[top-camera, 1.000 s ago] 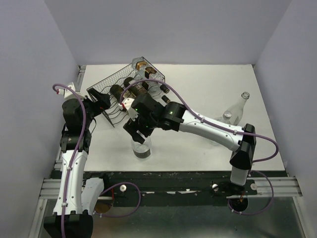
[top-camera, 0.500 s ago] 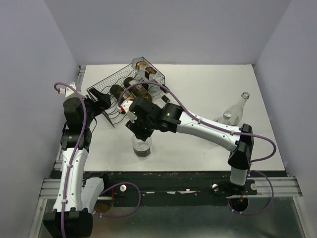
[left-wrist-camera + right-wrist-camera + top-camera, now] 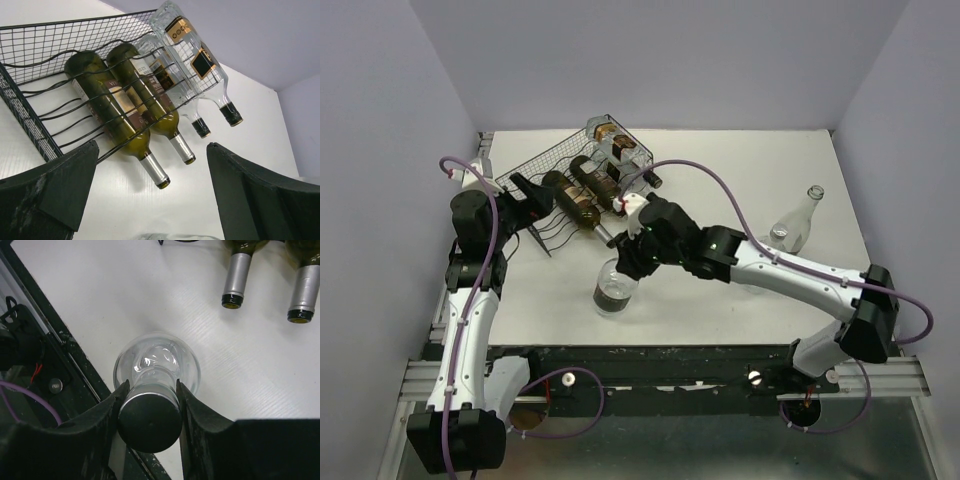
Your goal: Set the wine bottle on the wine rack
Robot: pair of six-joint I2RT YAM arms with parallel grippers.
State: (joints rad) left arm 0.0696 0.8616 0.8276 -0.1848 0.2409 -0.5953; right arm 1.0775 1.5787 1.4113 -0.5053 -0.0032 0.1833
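Note:
A clear glass wine bottle (image 3: pixel 612 290) with a dark cap (image 3: pixel 149 419) stands near the table's front edge, leaning toward the right arm. My right gripper (image 3: pixel 632 256) is shut on its neck just under the cap, one finger (image 3: pixel 102 410) on each side. The black wire wine rack (image 3: pixel 542 166) lies at the back left, holding two green bottles (image 3: pixel 107 112) and clear ones (image 3: pixel 192 55), necks pointing at the table's middle. My left gripper (image 3: pixel 534 200) hovers open at the rack's near corner, with nothing between its fingers (image 3: pixel 65 175).
Two more clear bottles (image 3: pixel 798 222) stand at the right side of the table. The black front rail (image 3: pixel 45 375) runs close under the held bottle. Purple cables loop over both arms.
My right gripper has shut on the clear bottle's neck and swung rightward, tipping the bottle. The left arm has shifted slightly to the right.

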